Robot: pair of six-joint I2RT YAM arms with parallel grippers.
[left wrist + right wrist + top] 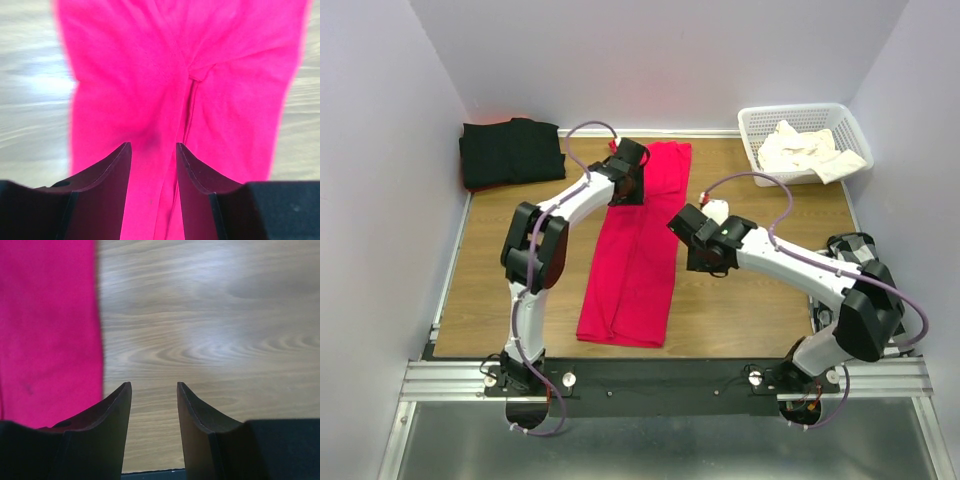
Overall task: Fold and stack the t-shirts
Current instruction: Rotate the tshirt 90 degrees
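The red t-shirt [638, 250] lies folded into a long strip down the middle of the table. My left gripper [628, 190] hovers open over its far end; in the left wrist view the red fabric [165, 90] fills the frame between the open fingers [120, 175]. My right gripper [688, 250] is open and empty just right of the strip, with the red edge [50, 330] at its left and bare wood between its fingers [195, 415]. The black t-shirt [510, 152] lies folded at the far left corner. The cream-white t-shirt [808, 152] lies crumpled in the basket.
The white lattice basket [805, 115] stands at the far right corner. White walls enclose the table on three sides. A metal rail [660, 378] runs along the near edge by the arm bases.
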